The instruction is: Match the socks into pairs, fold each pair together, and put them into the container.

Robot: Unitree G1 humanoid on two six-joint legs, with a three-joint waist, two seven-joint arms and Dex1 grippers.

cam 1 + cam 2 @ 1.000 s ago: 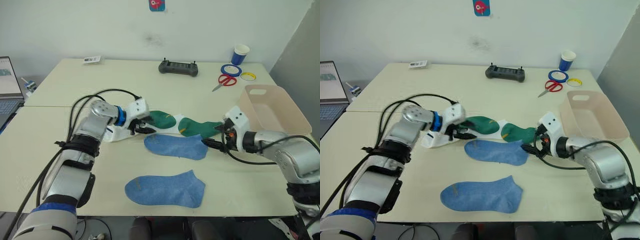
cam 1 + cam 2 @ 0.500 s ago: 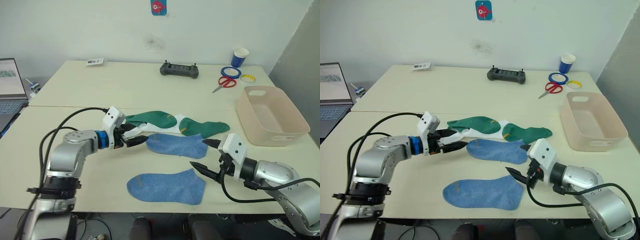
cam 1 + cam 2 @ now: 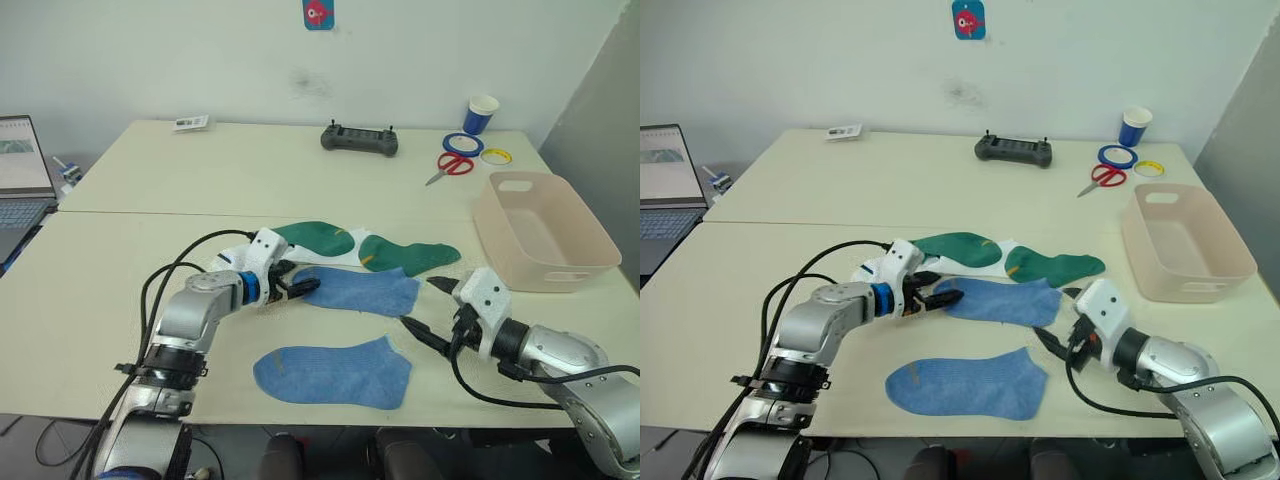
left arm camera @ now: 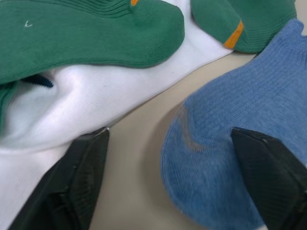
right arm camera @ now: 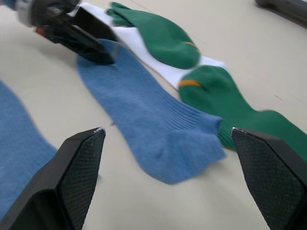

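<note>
Two pale tables point(image 3: 120, 290) pushed together carried the socks. An upper blue sock point(image 3: 360, 291) lay mid-table, long axis running side to side, toe toward the left gripper point(image 3: 300, 288) and cuff toward the right gripper point(image 3: 435, 312). Both grippers stood spread wide and empty; the left one's fingertips point(image 4: 261, 167) straddled the toe, one resting on the fabric, so that arm seemed the nearer. Its mate, the lower blue sock point(image 3: 333, 372), lay near the front edge, parallel and just apart. Behind them two green socks point(image 3: 405, 252) lay end to end over a white sock point(image 4: 86, 96), which the toe pickup might snag. An empty container point(image 3: 545, 232) sat at the right edge; a controller point(image 3: 358, 138), scissors point(image 3: 450, 165), tape rolls point(image 3: 478, 147) and paper cup point(image 3: 481, 113) lined the far edge, clear of the work
</note>
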